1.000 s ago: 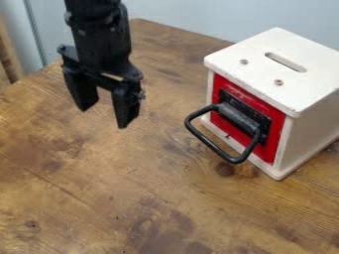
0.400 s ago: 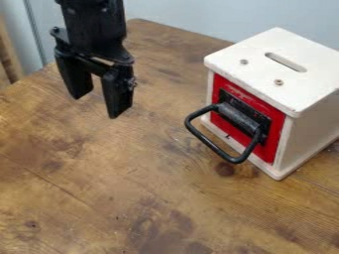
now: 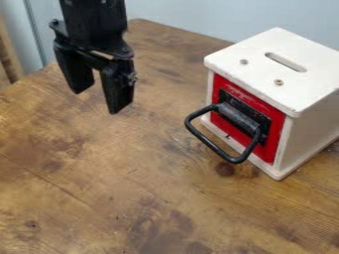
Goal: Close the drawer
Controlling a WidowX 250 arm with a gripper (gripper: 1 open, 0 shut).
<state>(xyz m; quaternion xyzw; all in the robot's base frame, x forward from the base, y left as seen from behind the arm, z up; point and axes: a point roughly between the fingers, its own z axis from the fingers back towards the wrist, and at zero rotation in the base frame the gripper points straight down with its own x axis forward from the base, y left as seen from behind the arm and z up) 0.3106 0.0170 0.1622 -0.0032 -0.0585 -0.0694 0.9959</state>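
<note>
One red-fronted drawer (image 3: 271, 135), dark centre, black loop handle (image 3: 199, 133)

And here's the wood table (image 3: 106, 189), brown and grainy with dark knots, a pale wall (image 3: 199, 15) behind it, soft light across the top
</note>
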